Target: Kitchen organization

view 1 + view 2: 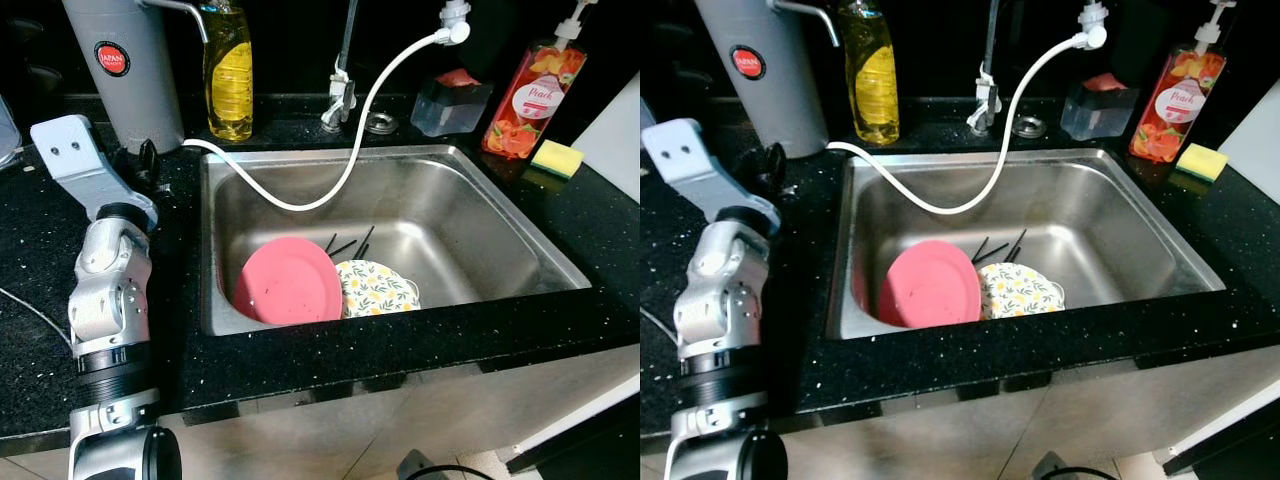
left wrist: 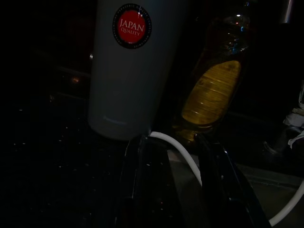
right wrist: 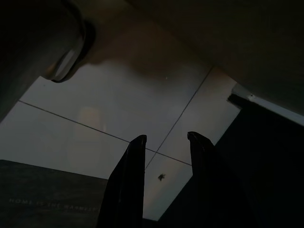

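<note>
A steel sink holds a pink plate leaning against its left wall. Beside the plate lies a floral bowl, with thin black sticks behind them. My left arm is held above the black counter left of the sink. Its gripper is close to the base of a grey canister. In the left wrist view that gripper is open, with the canister and a white hose just beyond the tips. My right gripper hangs open over floor tiles.
The white hose loops from the tap over the sink to the canister. A yellow oil bottle stands beside the canister. At the back right are a sponge holder, a peach soap bottle and a yellow sponge.
</note>
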You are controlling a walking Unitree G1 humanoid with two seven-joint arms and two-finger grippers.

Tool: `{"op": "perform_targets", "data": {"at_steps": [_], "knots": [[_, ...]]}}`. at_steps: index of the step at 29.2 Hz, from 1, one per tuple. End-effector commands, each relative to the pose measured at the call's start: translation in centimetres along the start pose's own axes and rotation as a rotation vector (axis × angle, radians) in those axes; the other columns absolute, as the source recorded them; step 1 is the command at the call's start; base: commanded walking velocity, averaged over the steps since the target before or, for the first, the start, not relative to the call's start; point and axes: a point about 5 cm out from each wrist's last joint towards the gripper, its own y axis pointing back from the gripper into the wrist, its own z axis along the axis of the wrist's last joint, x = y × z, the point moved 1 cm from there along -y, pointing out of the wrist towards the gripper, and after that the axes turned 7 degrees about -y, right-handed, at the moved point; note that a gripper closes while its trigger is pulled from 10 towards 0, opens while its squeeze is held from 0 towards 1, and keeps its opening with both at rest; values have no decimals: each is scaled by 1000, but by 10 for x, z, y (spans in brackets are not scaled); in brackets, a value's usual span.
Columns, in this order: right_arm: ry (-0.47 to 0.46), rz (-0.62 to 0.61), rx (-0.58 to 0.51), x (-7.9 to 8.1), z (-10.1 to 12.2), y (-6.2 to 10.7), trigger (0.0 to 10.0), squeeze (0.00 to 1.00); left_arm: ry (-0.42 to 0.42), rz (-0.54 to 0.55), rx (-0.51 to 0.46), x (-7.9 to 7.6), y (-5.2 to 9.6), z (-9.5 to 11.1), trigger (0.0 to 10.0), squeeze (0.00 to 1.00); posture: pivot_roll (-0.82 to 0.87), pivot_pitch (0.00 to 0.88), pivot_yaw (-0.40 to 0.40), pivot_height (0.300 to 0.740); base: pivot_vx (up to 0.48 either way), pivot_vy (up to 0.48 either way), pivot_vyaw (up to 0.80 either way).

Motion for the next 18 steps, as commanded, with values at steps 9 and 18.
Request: {"op": "perform_targets", "data": {"at_steps": [9,18], "knots": [[-224,-71,-2,-4,-1,0,10000,0,-38,-12,49,-40,-4,-14,10000,0,155,13,-24,740,0,0,0],[-368,-74,-46,7,11,-2,10000,0,-118,-44,17,-35,1,-9,10000,0,157,0,-43,740,0,0,0]]}}
